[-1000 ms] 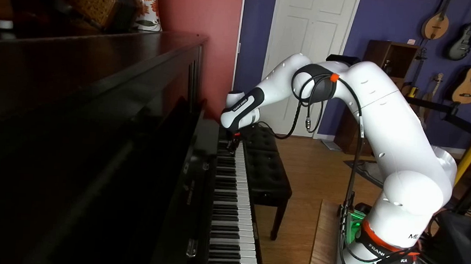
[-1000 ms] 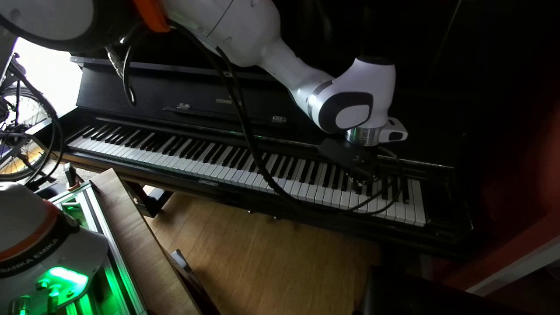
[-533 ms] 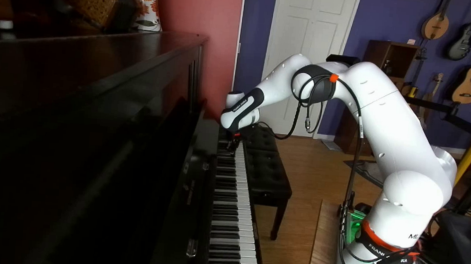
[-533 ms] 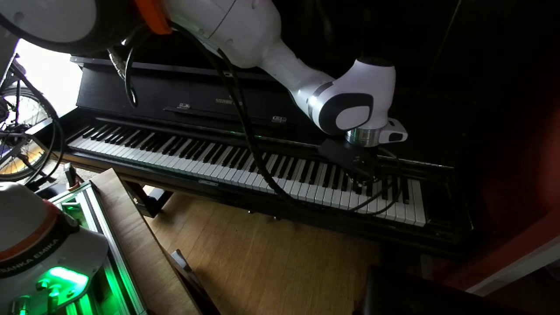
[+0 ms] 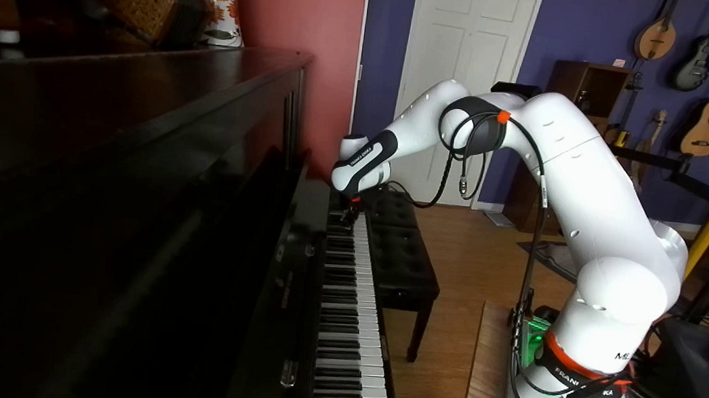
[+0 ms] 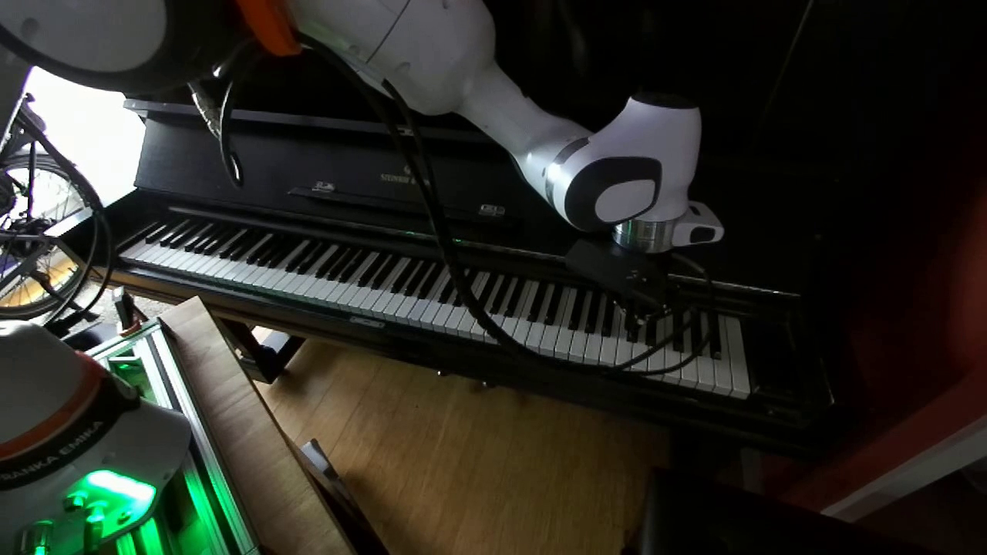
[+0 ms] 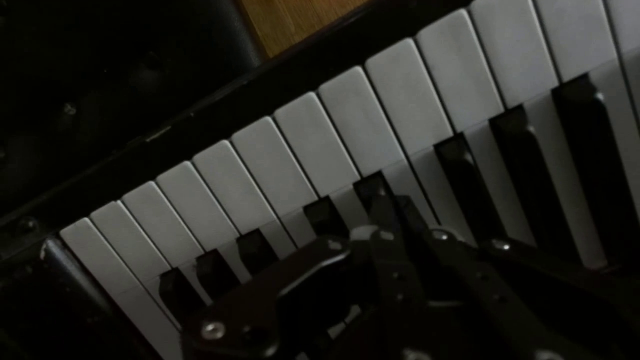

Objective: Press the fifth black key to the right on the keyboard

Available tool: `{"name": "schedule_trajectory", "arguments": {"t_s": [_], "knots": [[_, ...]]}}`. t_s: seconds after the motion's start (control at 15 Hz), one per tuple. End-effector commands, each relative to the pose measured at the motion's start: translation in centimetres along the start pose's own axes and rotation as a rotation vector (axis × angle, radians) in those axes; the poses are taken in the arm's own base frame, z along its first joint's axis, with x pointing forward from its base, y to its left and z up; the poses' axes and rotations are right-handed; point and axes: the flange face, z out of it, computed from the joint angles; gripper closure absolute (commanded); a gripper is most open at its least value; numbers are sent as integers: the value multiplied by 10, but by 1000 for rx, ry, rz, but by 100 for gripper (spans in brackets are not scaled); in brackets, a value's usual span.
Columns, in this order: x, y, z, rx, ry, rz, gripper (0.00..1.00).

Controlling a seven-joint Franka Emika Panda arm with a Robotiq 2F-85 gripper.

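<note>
Keyboard [image 6: 412, 304] along the front of a dark upright piano [image 6: 247, 158], in one long row of white and black keys [image 7: 359, 117]. Shows lengthwise in both exterior views, up close in the wrist view. Near the right-hand end, reaches down with a white arm [image 5: 605, 185]. Has jaws drawn together, fingertips [image 7: 384, 212] side by side, with nothing in hold. In the wrist view, overlaps the fifth black key [image 7: 371, 186] counted in from that end; cannot tell whether touching or just above. Trails a black cable [image 6: 449, 258] in front of the keys, as seen in an exterior view. Just beside the keyboard in an exterior view, a black padded bench [image 5: 400, 252] on a wooden floor [image 5: 465, 263]. Beyond the bench, a white door [image 5: 475, 76].
</note>
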Motion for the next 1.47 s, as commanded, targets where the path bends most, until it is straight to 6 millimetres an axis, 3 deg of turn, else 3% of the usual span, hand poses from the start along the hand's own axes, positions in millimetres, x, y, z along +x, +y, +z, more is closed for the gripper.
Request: {"name": "schedule_trajectory", "arguments": {"t_s": [0.0, 0.53, 1.4], "knots": [[-2, 4, -16, 9, 23, -3, 60], [-8, 5, -66, -31, 59, -131, 1], [-51, 1, -164, -126, 55, -141, 0]]}}
